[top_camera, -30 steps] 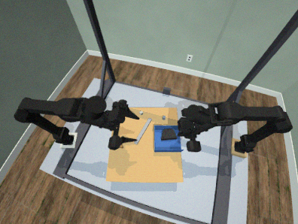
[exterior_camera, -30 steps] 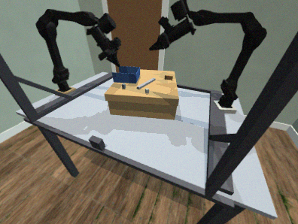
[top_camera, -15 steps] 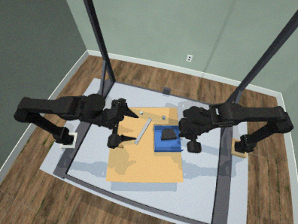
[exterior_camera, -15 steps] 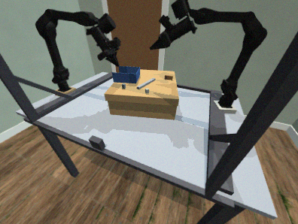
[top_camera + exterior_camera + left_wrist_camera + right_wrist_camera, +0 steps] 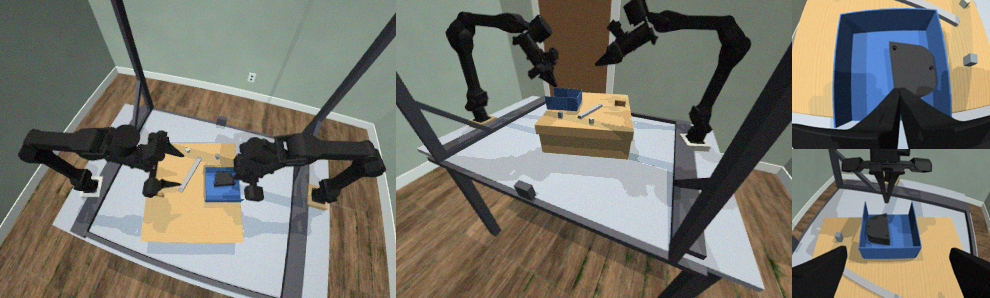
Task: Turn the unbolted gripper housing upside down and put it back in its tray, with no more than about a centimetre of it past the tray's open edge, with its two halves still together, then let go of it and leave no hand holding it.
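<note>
The gripper housing (image 5: 224,178) (image 5: 911,68) (image 5: 879,229) lies inside the blue tray (image 5: 212,196) (image 5: 563,103) (image 5: 838,66) (image 5: 890,253) on the wooden counter (image 5: 192,220) (image 5: 586,142) (image 5: 812,60) (image 5: 938,262), the left pincer (image 5: 243,181) (image 5: 555,84) (image 5: 899,93) (image 5: 886,203) closed on nothing and pointing down near it, the right pincer (image 5: 182,170) (image 5: 597,64) (image 5: 900,253) wide and well apart from it.

Beyond the left gripper (image 5: 239,176) (image 5: 555,84) (image 5: 899,93) (image 5: 886,203), its fingers matt black, the housing (image 5: 224,178) (image 5: 913,68) (image 5: 879,229) looks like smooth, matt dark plastic. Around it, the tray (image 5: 206,185) (image 5: 563,104) (image 5: 838,66) (image 5: 890,253) seems smooth blue plastic. The surface (image 5: 175,220) (image 5: 583,131) (image 5: 812,66) (image 5: 935,265) beneath shows pale wood grain; the bar (image 5: 190,174) (image 5: 590,111) (image 5: 935,12) (image 5: 865,281) is smooth, dull grey.
</note>
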Robot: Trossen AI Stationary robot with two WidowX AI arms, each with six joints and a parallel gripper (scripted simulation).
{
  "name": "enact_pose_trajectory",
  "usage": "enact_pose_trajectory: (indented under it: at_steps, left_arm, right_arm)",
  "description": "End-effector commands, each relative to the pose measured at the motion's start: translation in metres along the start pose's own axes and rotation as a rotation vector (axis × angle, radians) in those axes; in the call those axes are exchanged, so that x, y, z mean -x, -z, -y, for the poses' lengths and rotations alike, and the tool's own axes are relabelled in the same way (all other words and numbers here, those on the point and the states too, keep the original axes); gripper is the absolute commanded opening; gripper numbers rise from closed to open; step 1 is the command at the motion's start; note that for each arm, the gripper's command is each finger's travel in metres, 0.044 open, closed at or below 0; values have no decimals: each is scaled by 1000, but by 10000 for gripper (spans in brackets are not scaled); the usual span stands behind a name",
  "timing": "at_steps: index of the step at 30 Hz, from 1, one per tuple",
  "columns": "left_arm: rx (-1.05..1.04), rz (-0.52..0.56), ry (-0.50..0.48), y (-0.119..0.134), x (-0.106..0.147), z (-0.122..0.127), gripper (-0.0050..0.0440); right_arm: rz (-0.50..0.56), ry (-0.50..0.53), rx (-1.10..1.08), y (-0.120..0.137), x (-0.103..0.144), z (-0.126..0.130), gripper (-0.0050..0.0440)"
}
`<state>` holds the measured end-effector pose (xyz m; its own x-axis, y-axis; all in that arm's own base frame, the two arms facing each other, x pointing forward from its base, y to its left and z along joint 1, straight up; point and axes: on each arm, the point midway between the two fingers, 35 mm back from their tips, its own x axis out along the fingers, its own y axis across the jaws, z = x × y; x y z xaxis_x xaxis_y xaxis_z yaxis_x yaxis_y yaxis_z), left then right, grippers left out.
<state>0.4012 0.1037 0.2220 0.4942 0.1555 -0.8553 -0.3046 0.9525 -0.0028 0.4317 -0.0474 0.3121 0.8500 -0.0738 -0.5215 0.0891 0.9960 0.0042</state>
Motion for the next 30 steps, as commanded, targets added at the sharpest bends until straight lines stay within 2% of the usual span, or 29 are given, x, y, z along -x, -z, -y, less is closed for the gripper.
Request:
enact_pose_trajectory:
  at_steps: [1,5,30]
  left_arm:
    - [-3,7,2,-29,-10,16,0]
    - [-2,8,2,-37,-15,22,0]
    - [-2,8,2,-32,-25,22,0]
  right_arm:
    - [31,2,5,-10,10,0,437]
    - [31,2,5,-10,10,0,437]
    - [31,2,5,-10,10,0,437]
